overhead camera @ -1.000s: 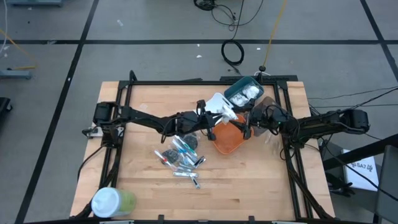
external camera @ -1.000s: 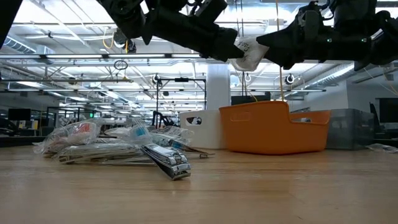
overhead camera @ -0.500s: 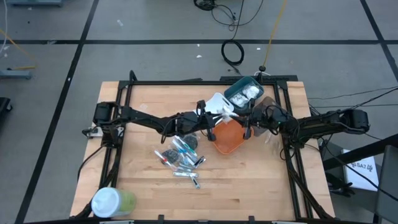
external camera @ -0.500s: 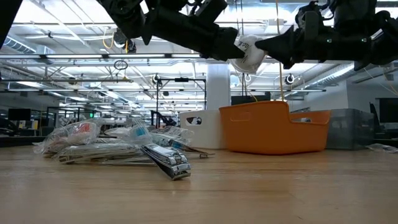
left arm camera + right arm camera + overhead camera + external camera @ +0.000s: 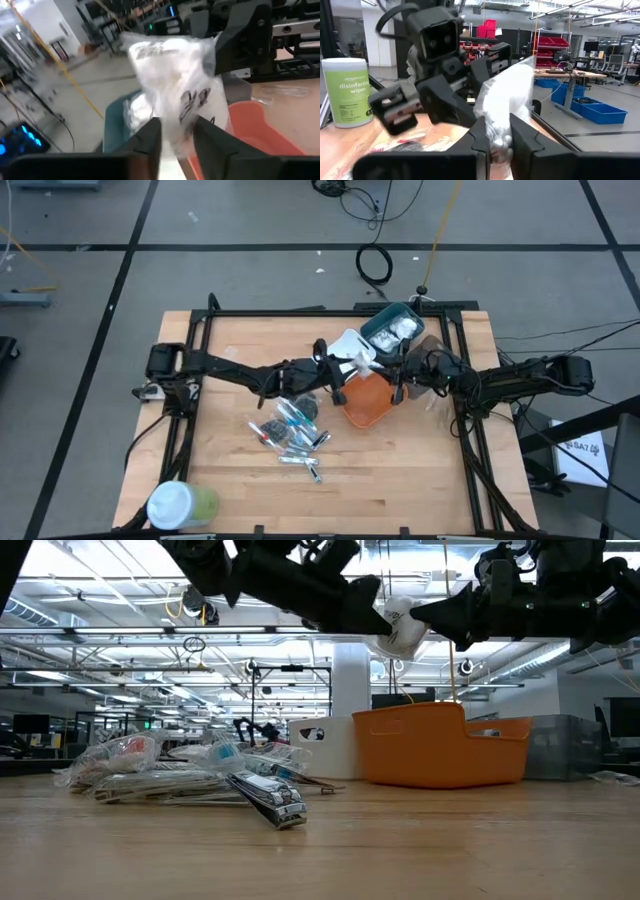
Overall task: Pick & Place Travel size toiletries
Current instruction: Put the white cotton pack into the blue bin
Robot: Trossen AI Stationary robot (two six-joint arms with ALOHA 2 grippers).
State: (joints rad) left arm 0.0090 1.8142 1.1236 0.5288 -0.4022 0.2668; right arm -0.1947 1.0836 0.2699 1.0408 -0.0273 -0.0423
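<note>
A white crinkly plastic packet is clamped by the right pincer as the left pincer opens to let go, held above the orange bin, apparently for handover.

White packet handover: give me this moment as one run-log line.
white packet | left pincer: opening to let go | right pincer: shut on it | above orange bin | remaining pile on table
</note>
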